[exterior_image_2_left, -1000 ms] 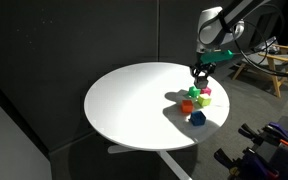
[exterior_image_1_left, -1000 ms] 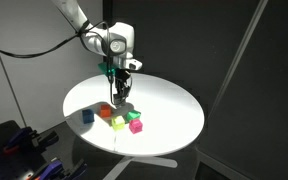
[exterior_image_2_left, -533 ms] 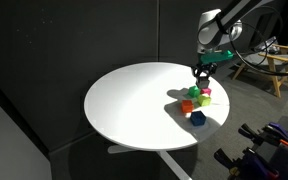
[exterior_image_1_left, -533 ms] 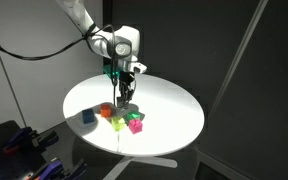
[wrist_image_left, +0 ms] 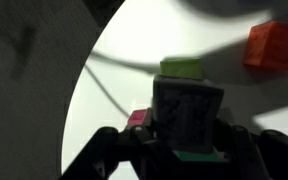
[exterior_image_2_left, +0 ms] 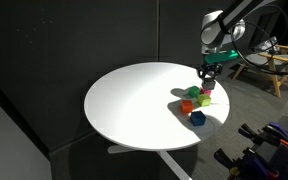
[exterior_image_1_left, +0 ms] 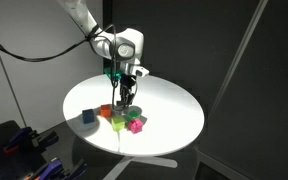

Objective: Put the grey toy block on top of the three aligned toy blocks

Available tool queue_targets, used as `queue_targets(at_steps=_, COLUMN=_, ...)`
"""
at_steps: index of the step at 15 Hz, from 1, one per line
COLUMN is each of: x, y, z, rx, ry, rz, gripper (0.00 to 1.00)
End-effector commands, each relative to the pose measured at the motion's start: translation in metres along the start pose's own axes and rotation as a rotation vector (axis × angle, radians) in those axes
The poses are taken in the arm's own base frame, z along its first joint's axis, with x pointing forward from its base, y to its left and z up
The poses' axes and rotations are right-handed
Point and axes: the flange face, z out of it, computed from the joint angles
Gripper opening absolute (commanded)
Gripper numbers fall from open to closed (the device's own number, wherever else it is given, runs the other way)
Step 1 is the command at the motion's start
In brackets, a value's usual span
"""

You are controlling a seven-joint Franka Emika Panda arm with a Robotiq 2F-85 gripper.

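My gripper [wrist_image_left: 189, 150] is shut on the grey toy block [wrist_image_left: 189, 112], which fills the middle of the wrist view. Just beneath and around it lie the three aligned blocks: the yellow-green one [wrist_image_left: 181, 68], the magenta-pink one [wrist_image_left: 137, 118] and the green one [wrist_image_left: 199, 155], which is mostly hidden under the grey block. In both exterior views the gripper [exterior_image_1_left: 127, 97] [exterior_image_2_left: 207, 85] hangs just above the row of bright blocks [exterior_image_1_left: 132, 123] [exterior_image_2_left: 204, 99]. The grey block itself can be seen in the second of them.
An orange block [wrist_image_left: 274, 45] lies apart from the row, also seen as a reddish block [exterior_image_1_left: 106, 111]. A dark blue cube [exterior_image_1_left: 88, 117] [exterior_image_2_left: 197, 117] sits near the edge of the round white table [exterior_image_1_left: 174, 105] [exterior_image_2_left: 124, 100]. Dark curtains surround the table.
The gripper has moved sideways with the grey block, still above the row of bright blocks. The blocks on the table have not moved.
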Motion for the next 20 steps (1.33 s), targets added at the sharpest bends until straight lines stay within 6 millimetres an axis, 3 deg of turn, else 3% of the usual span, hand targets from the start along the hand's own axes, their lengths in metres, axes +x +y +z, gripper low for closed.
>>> queue_targets(at_steps=1, x=0.012, y=0.010, z=-0.003, rx=0.005, ry=-0.011, rz=0.010, gripper=0.27)
queue_targets(at_steps=8, x=0.028, y=0.016, z=0.006, rx=0.006, ry=-0.016, rz=0.036, gripper=0.27)
queue_targets(at_steps=20, x=0.048, y=-0.004, z=0.016, rx=-0.015, ry=-0.023, rz=0.029, gripper=0.27)
